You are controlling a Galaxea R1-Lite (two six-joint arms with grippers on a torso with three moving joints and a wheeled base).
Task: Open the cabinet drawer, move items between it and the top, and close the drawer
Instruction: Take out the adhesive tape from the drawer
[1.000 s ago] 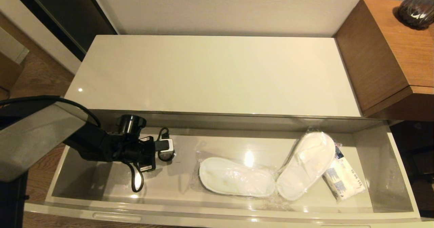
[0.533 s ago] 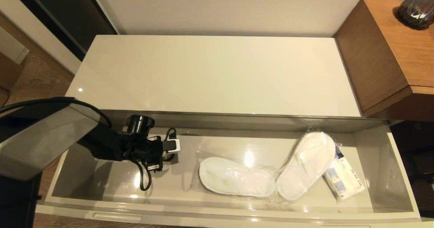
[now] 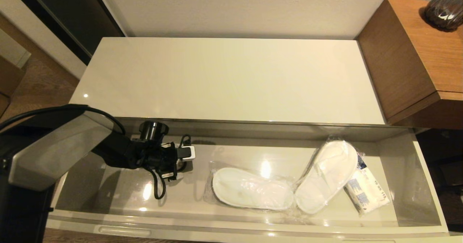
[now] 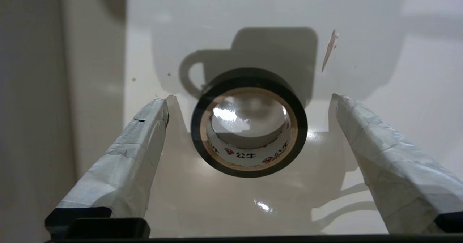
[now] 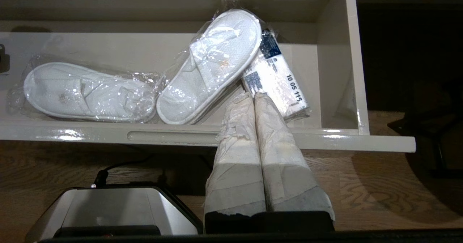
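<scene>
Our left gripper (image 4: 249, 98) sat inside the cabinet drawer (image 3: 231, 232) near its left end, close to the back wall, pointing down at the floor of the drawer. Its fingers (image 4: 137, 145) were spread as wide as they go, w/ nothing in them. The tape roll (image 4: 249, 122) lay flat on the drawer floor between the two fingertips, touching neither.

What changed over the last sec: the jaws went from partly open to fully open, and the arm slid a bit toward the drawer's middle. We read that as a pre-grasp: the roll was already lying in the drawer, so that part of the swap looked still to do. Could also have been a release, but the widening while moving over the roll fits a pre-grasp better.

The roll is a ring, so no long axis in plan; its hole faced straight up, axis vertical, printed inner core showing.

Further right, the slippers (image 3: 253, 192) lay in their clear plastic. One lay w/ its long axis roughly along the drawer's length, near the front edge at mid-drawer. The other (image 3: 327, 176) was angled, running from the front edge up toward the back right corner, leaning on a white packet (image 3: 367, 194) w/ blue print. The top (image 3: 228, 80) carried nothing we could see.

Right gripper (image 5: 253, 96) hung parked in front of the drawer's right part, fingers pressed together, holding nothing.
</scene>
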